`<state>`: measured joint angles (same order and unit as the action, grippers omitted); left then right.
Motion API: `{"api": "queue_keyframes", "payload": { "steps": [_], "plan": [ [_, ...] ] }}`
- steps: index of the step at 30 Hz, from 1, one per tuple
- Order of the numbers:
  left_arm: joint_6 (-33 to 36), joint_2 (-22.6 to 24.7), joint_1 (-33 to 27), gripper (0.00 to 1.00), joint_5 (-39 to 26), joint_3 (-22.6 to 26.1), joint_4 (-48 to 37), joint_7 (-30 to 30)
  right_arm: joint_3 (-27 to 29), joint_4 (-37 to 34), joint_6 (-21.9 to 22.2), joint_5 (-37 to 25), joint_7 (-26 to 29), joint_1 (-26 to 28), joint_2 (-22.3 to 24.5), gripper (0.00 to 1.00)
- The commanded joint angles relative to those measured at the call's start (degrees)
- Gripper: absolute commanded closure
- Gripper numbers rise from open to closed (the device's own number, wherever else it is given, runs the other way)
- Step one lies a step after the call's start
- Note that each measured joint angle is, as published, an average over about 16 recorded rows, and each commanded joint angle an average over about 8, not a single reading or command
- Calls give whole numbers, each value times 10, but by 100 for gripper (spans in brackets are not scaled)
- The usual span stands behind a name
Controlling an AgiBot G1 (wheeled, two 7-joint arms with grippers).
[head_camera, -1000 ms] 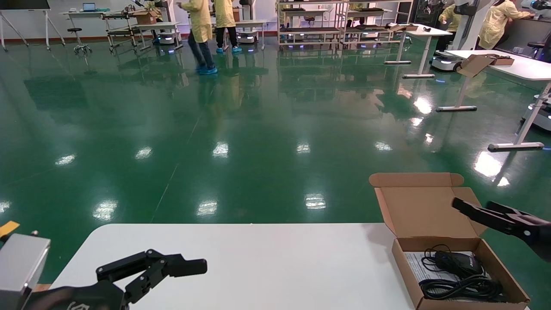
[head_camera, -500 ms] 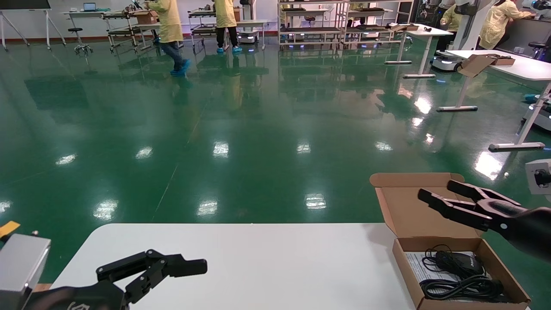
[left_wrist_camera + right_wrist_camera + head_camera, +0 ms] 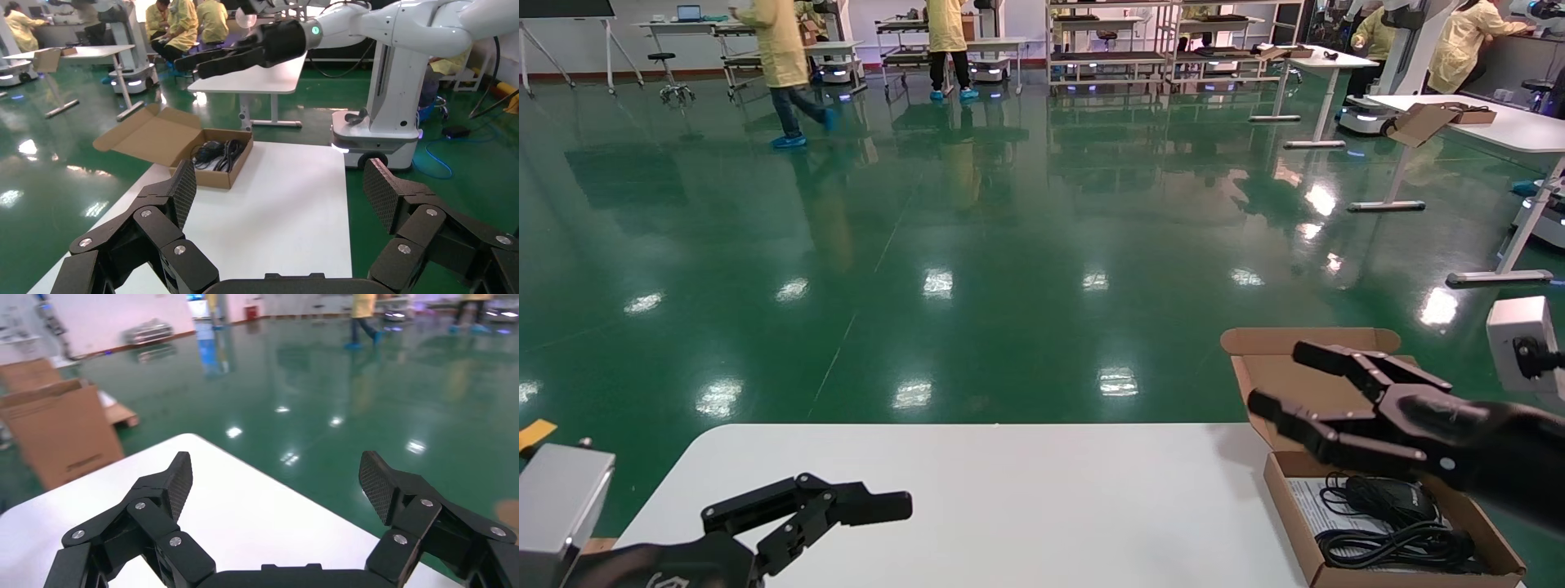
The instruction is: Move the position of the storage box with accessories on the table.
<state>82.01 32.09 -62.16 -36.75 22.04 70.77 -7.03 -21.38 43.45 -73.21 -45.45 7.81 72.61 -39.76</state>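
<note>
In the head view, the storage box is sitting open at the right end of the table, its lid standing up behind it, with the mouse, the coiled cables and the white leaflet lying inside. The right gripper is hanging in the air above the box's back edge, in front of the lid, fingers spread wide and holding nothing; a second ago it was only entering beside the box, and it has since swung across over the box. The left gripper is held high over the table, well apart from the box, fingers parted, unchanged from before. In the left wrist view, the left gripper is showing its pads wide apart, the box is lying beyond them near the table's far end, and the right gripper is hovering above the box. In the right wrist view, the right gripper is gaping wide over the table, touching nothing.
</note>
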Motion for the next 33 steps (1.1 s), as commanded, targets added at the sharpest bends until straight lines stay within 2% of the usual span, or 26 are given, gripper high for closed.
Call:
{"api": "queue_keyframes", "payload": {
  "steps": [1,24,33],
  "plan": [
    [0,0,0,0,0,0,0,0,4,24,-10,3,2,-9,4,0],
    [0,0,0,0,0,0,0,0,51,290,-120,35,28,-106,46,0],
    [0,0,0,0,0,0,0,0,57,320,-133,40,31,-118,51,0]
  ]
}}
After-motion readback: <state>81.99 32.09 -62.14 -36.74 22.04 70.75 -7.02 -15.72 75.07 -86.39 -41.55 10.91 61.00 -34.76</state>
